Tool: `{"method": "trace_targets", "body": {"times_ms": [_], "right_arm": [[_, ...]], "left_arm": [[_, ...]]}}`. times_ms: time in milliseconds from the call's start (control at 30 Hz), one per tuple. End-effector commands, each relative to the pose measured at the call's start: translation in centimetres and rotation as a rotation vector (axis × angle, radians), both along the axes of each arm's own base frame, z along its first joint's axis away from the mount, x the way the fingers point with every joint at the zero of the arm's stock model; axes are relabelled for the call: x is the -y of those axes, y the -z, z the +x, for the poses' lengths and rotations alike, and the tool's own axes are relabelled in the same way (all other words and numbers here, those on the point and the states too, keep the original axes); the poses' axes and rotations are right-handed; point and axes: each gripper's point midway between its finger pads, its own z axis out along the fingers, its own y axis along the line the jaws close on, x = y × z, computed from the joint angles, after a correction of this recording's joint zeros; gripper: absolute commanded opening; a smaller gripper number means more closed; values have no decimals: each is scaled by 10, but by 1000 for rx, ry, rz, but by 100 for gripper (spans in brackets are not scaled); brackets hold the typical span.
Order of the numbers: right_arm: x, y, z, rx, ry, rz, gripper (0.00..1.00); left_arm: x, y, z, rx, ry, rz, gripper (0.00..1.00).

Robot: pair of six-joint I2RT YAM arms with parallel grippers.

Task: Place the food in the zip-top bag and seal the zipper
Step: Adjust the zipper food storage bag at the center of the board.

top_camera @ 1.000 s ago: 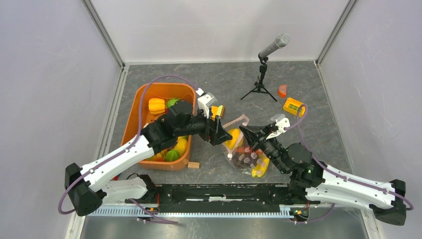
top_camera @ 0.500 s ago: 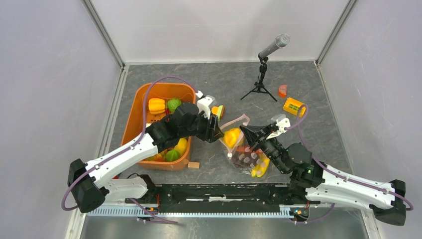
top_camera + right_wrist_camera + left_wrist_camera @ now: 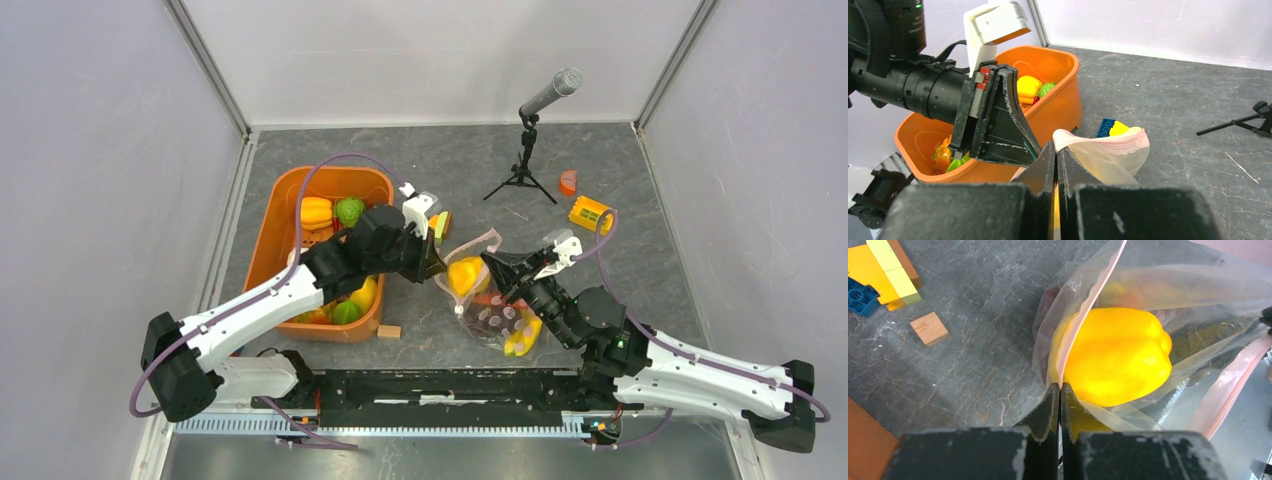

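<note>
The clear zip-top bag (image 3: 492,312) lies in the middle of the table, its mouth held up. A yellow toy pepper (image 3: 1118,355) sits just inside the mouth, and more yellow food (image 3: 522,338) lies deeper in. My left gripper (image 3: 1059,388) is shut on the pink zipper strip (image 3: 1089,307) at the mouth's left side. My right gripper (image 3: 1056,148) is shut on the opposite pink edge (image 3: 1108,142), facing the left gripper's fingers (image 3: 1008,131). From above, the left gripper (image 3: 437,267) and right gripper (image 3: 496,272) flank the pepper (image 3: 466,275). I cannot make out the slider.
An orange tub (image 3: 292,190) at the left holds more toy food, including an orange pepper (image 3: 315,212) and a green piece (image 3: 349,210). Building blocks (image 3: 883,270) and a wooden block (image 3: 929,328) lie by the bag. A microphone tripod (image 3: 523,170) and a yellow-orange block (image 3: 590,213) stand farther back.
My left gripper was open over the bag's mouth; it has moved down slightly and closed on the pink edge. The right gripper has kept its hold in place.
</note>
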Motion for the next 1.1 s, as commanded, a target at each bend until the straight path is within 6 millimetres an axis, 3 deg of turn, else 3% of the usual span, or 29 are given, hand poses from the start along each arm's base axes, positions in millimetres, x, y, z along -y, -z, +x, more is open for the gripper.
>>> {"method": "trace_targets", "body": {"times_ms": [0,100,200,500,700,833,967,1000,1067], "right_arm": [[19,-16,8,-15,93,108,2],[38,-11,13,-35,174,159,3],[43,-16,10,-19,166,177,3],[50,-56,7,82,160,138,3],[38,-81,7,137,134,97,1],[46,-93,15,141,200,70,1],[60,-77,27,79,323,-22,2],[59,-68,29,61,334,-51,2],[52,-49,31,29,325,-97,2]], "left_arm": [[12,-71,4,141,39,-150,2],[9,-107,5,212,27,-210,2],[7,-127,5,251,27,-248,2],[9,-110,18,235,-29,-212,2],[6,-113,27,259,-70,-206,3],[10,-118,34,268,-89,-213,5],[5,-102,51,251,-179,-169,17],[2,-96,53,240,-199,-156,28],[-4,-83,54,217,-232,-144,68]]}}
